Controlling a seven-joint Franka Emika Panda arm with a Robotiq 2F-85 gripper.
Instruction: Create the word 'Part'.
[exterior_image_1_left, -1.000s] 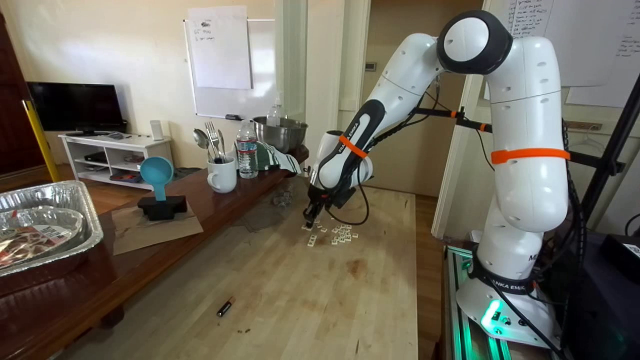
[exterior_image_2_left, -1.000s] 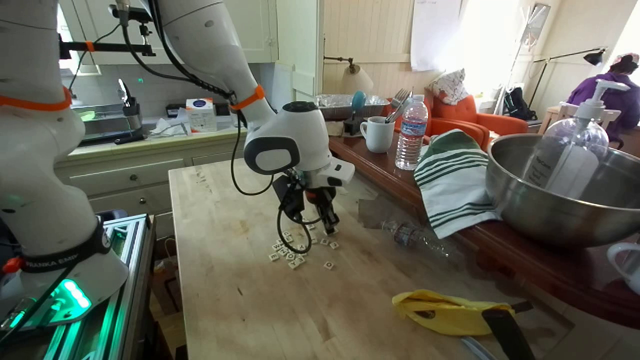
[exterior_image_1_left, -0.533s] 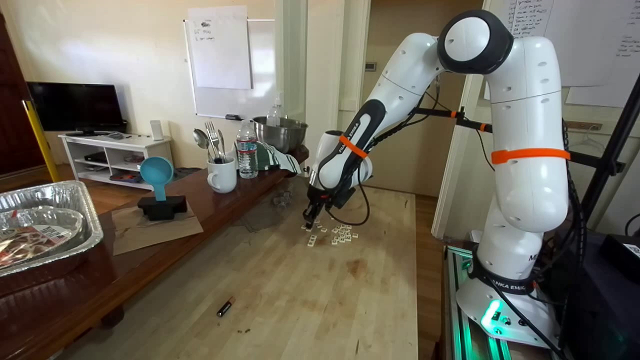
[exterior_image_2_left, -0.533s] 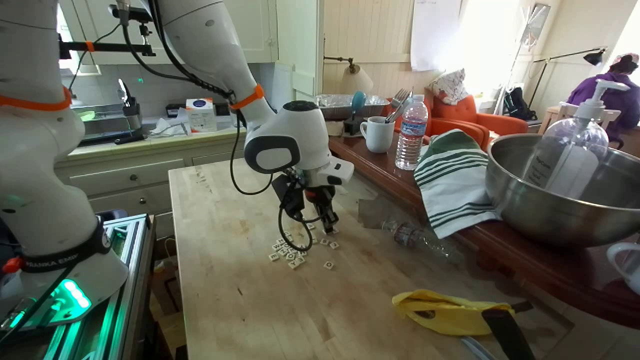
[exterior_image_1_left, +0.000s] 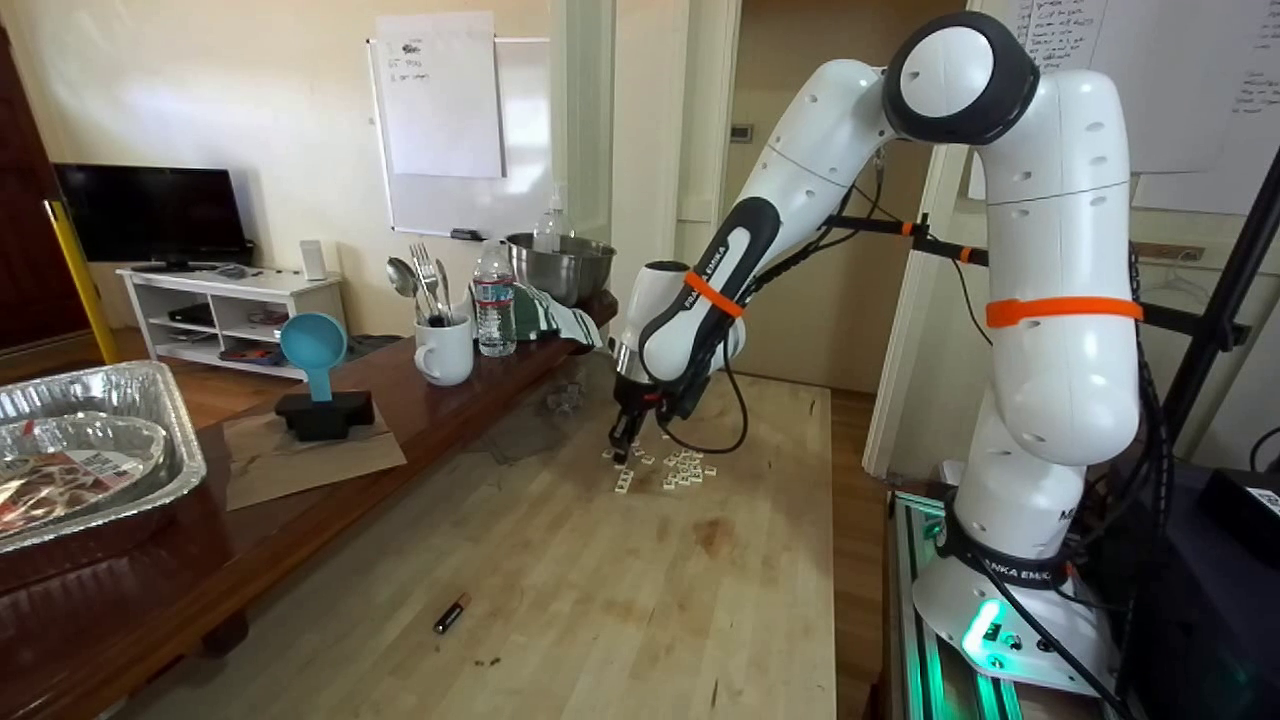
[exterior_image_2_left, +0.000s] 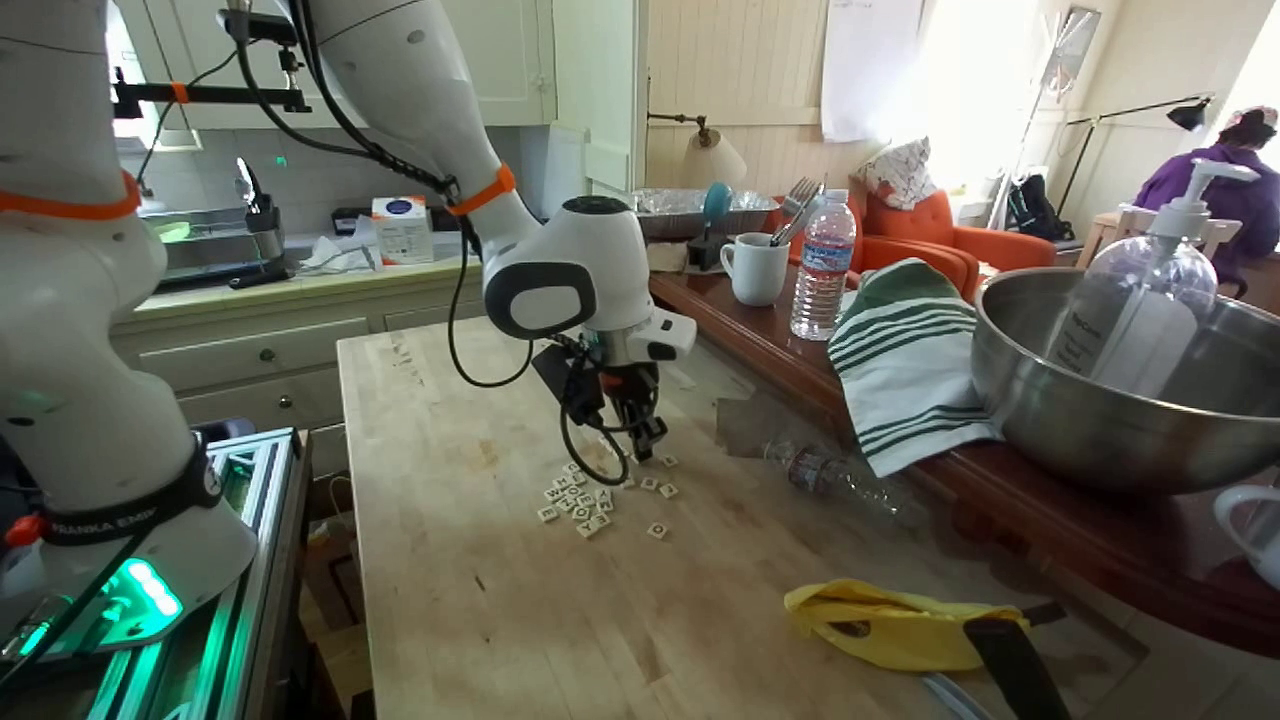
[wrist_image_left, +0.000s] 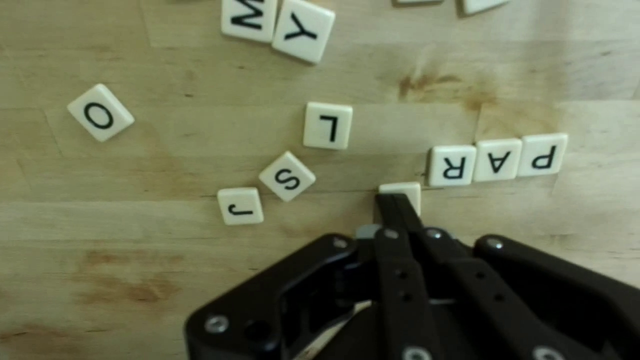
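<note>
Cream letter tiles lie on the wooden table. In the wrist view the P tile (wrist_image_left: 543, 155), A tile (wrist_image_left: 497, 160) and R tile (wrist_image_left: 452, 166) form a touching row, upside down in the picture. The row also shows in an exterior view (exterior_image_1_left: 623, 481). A further tile (wrist_image_left: 413, 194) lies just off the R tile's lower left corner, apart from it. My gripper (wrist_image_left: 394, 199) is shut and covers most of that tile, hiding its letter. Its fingertips meet with nothing visible between them. In an exterior view the gripper (exterior_image_2_left: 648, 447) is low beside this tile (exterior_image_2_left: 670, 461); contact cannot be told.
Loose L (wrist_image_left: 328, 126), S (wrist_image_left: 287, 176), J (wrist_image_left: 240, 206) and O (wrist_image_left: 100, 113) tiles lie nearby. A tile cluster (exterior_image_2_left: 575, 498) is on the robot's side. A yellow object (exterior_image_2_left: 890, 625), a battery (exterior_image_1_left: 452, 613) and a clear bottle (exterior_image_2_left: 830, 475) are farther away.
In the last half second my gripper has shifted slightly toward the robot's base, showing more of the tile beside its fingertips. The tiles have not visibly moved.
</note>
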